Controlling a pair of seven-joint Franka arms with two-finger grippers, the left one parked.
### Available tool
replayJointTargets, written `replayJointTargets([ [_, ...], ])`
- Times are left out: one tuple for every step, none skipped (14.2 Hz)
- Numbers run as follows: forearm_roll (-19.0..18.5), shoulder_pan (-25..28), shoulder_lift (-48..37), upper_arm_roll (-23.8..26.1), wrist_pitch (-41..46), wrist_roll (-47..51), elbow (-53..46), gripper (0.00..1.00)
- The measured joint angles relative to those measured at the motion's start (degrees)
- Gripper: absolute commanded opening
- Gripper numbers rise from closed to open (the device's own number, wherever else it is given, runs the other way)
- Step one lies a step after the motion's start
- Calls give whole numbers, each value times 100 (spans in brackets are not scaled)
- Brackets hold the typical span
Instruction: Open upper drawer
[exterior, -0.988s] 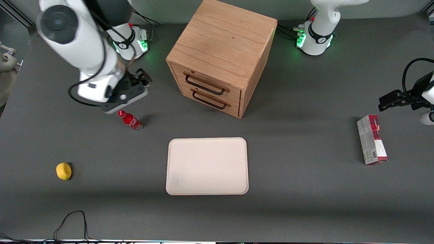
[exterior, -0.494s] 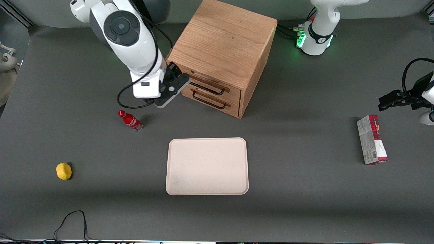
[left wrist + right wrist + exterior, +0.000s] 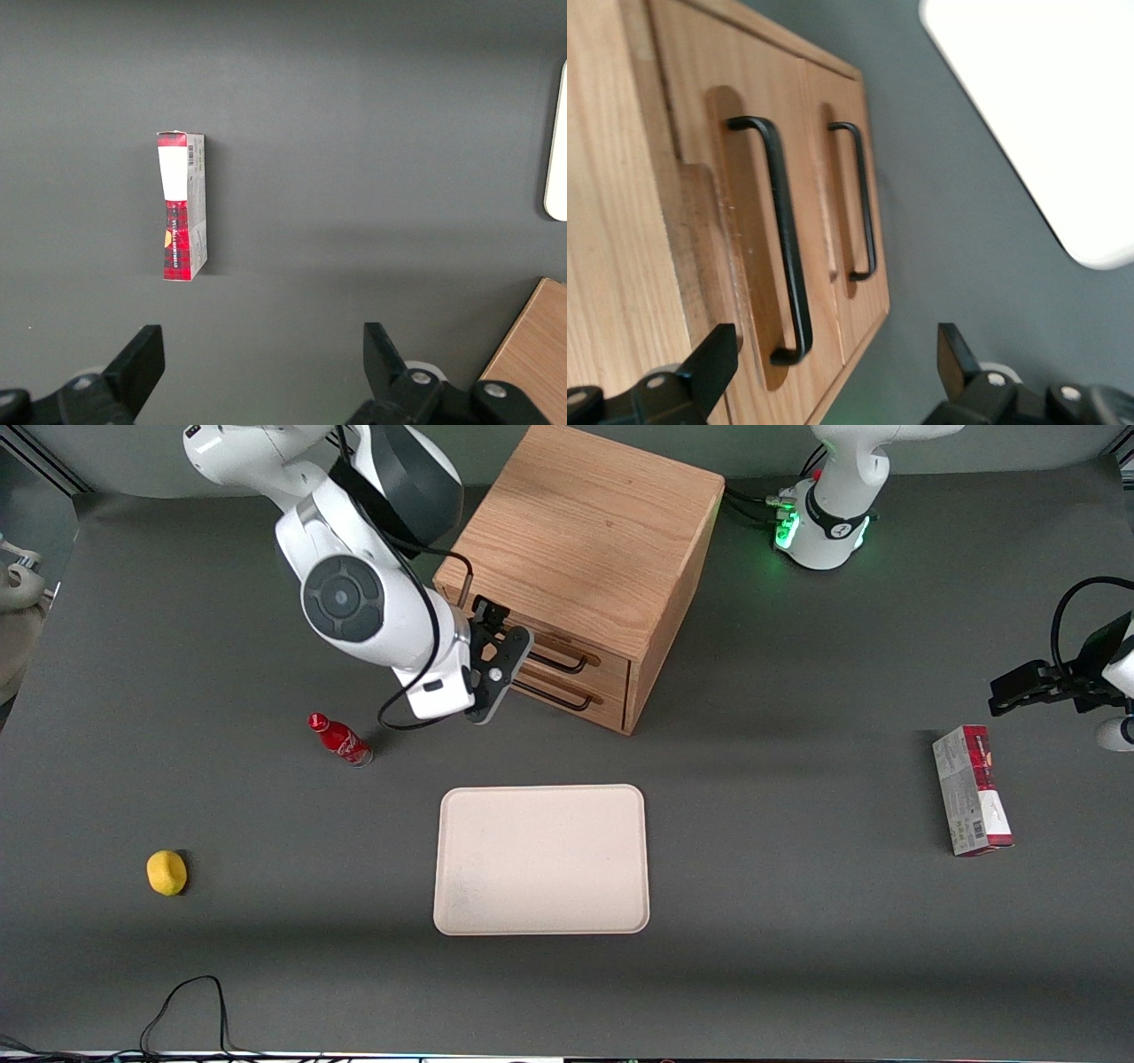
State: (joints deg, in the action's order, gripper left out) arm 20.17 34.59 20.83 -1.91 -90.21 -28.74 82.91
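Observation:
The oak cabinet [image 3: 585,540] stands at the back middle of the table, both drawers shut. The upper drawer [image 3: 611,662] has a thin black wire handle [image 3: 563,661]; the like lower drawer [image 3: 602,701] sits under it. My gripper [image 3: 498,624] is open and empty, in front of the drawer fronts at the end toward the working arm, covering that end of the handles. In the right wrist view the gripper [image 3: 833,354] is open, with the end of the upper drawer's handle [image 3: 784,239] between its fingers [image 3: 713,354], apart from them. The lower drawer's handle [image 3: 864,204] lies beside it.
A cream tray [image 3: 540,859] lies nearer the front camera than the cabinet; it also shows in the right wrist view [image 3: 1045,115]. A red bottle [image 3: 340,740] and a yellow lemon [image 3: 166,872] lie toward the working arm's end. A red-and-grey box [image 3: 971,790] lies toward the parked arm's end.
My gripper has swung from above the red bottle over to the cabinet and now sits in front of the drawer handles. The drawers have not moved.

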Motion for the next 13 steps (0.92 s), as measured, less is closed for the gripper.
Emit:
replayJointTargets([
  [90, -10, 66, -2, 0, -190, -10, 100],
  [133, -19, 114, -2, 0, -296, -17, 100],
  [151, -25, 150, -2, 0, -384, -21, 100],
  [161, -31, 182, -2, 1, -455, -28, 100],
  [174, -41, 217, -2, 4, -514, -33, 100],
  [204, -50, 258, -2, 7, -555, -33, 100],
  [238, -56, 307, -2, 9, -587, -34, 100],
  [262, -57, 362, -2, 9, -608, -34, 100],
  [276, -57, 415, -2, 9, -618, -35, 100],
  [283, -57, 466, -2, 9, -622, -38, 100],
  [290, -57, 523, 0, 9, -629, -39, 100],
  [319, -57, 577, 5, 8, -638, -39, 100],
  [385, -56, 623, 13, 7, -646, -43, 100],
])
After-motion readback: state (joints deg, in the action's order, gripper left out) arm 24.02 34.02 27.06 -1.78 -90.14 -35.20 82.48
